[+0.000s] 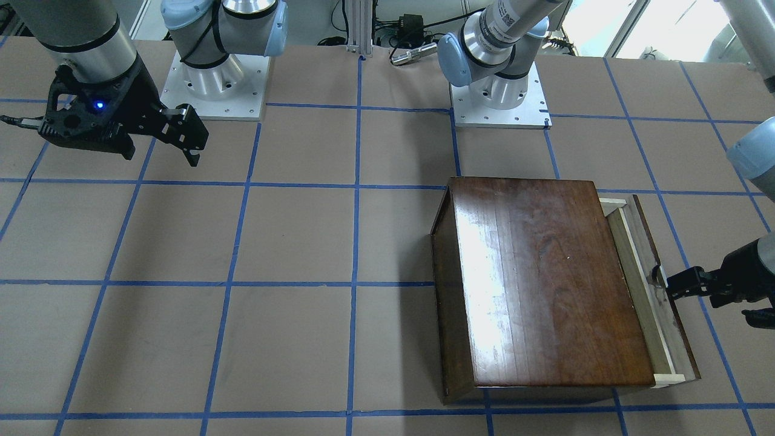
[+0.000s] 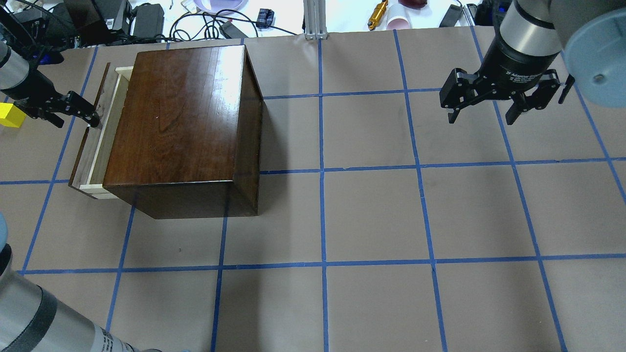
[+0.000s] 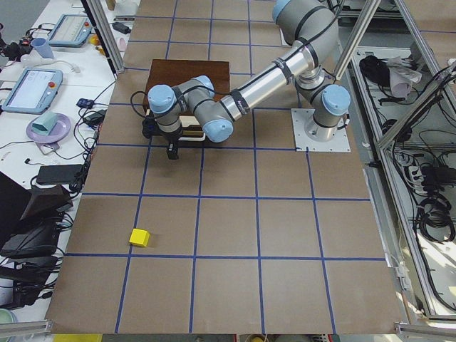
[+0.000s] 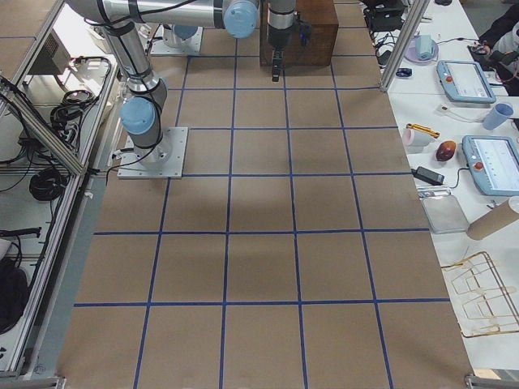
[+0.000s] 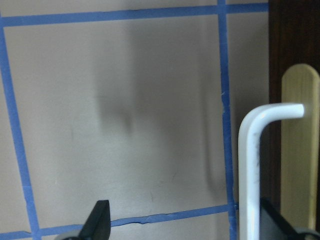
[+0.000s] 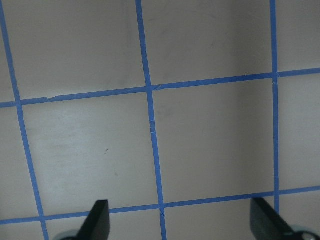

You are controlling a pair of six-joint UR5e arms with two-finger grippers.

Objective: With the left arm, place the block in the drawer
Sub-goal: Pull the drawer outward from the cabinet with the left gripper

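The yellow block (image 2: 10, 116) lies on the table left of the cabinet and of my left gripper; it also shows in the exterior left view (image 3: 140, 237). The dark-brown cabinet (image 2: 186, 122) has its drawer (image 2: 105, 127) pulled out a little, with a strip of pale tray showing. My left gripper (image 2: 80, 111) is at the drawer's front. In its wrist view the fingers (image 5: 97, 222) are spread apart, with the white handle (image 5: 249, 170) between them, close to the right finger. My right gripper (image 2: 481, 115) is open and empty, hovering far to the right.
Brown table paper with a blue tape grid (image 2: 323, 171) covers the table. Cables and clutter (image 2: 215, 19) lie beyond the far edge. The two arm bases (image 1: 499, 91) stand at the robot's side. The cabinet top (image 1: 545, 284) is glossy and bare.
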